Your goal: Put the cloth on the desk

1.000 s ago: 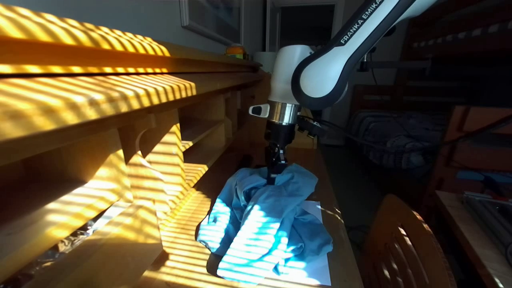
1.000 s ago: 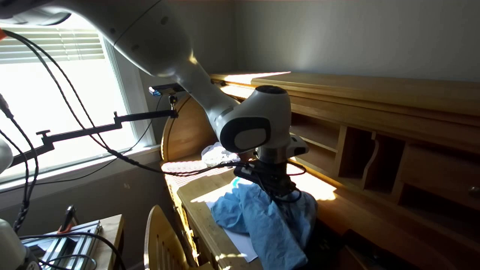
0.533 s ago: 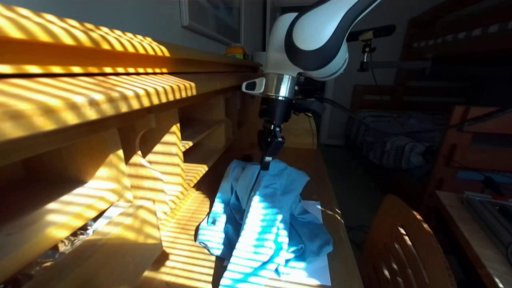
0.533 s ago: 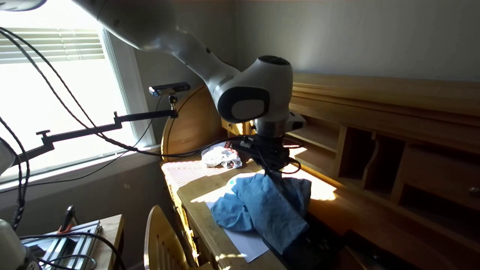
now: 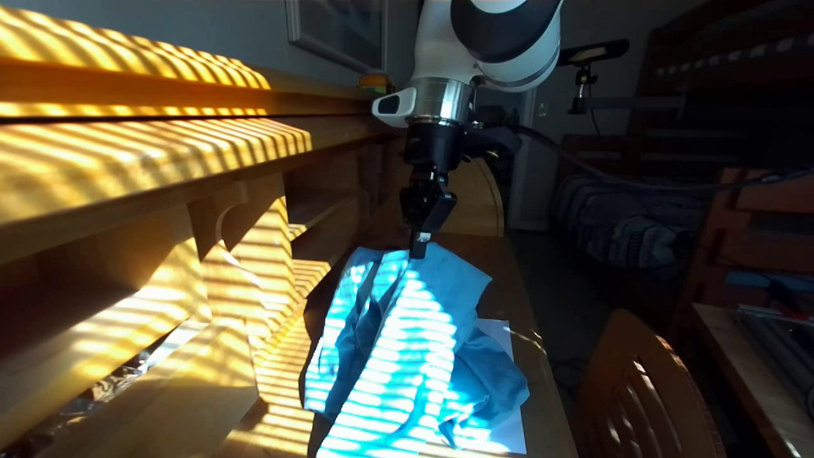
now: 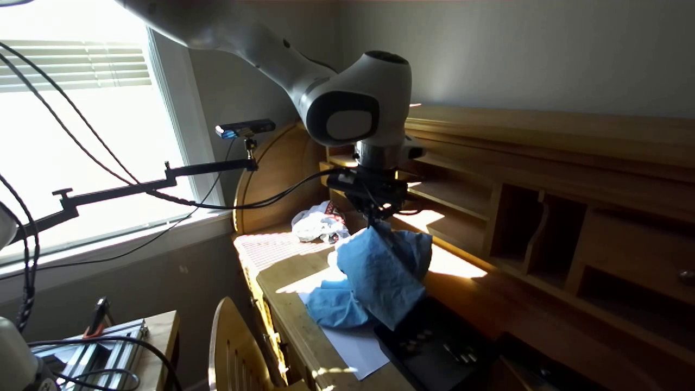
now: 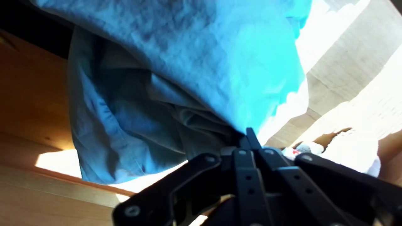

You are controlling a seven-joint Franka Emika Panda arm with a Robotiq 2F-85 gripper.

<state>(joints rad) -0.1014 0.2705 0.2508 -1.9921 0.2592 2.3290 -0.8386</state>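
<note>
The blue cloth (image 5: pixel 407 356) hangs from my gripper (image 5: pixel 418 247) over the wooden desk (image 5: pixel 537 375). In an exterior view, the cloth (image 6: pixel 380 271) is raised below the gripper (image 6: pixel 376 221), with its lower part bunched on the desk (image 6: pixel 288 296) and partly over white paper (image 6: pixel 353 347). In the wrist view, the gripper's fingertips (image 7: pixel 248 136) are closed together on a peak of the cloth (image 7: pixel 194 53). The cloth drapes down from them in folds, and part of it is in bright sun.
A black tray (image 6: pixel 434 347) with several small pieces lies beside the cloth. Wooden cubbyholes (image 6: pixel 516 217) line the desk's back. A crumpled white item (image 6: pixel 320 225) lies at the desk's far end. A wooden chair (image 5: pixel 642 381) stands at the front edge.
My gripper has risen from low in the cloth, lifting a peak of it. The cloth has been drawn up and off part of the black tray, which now shows more.
</note>
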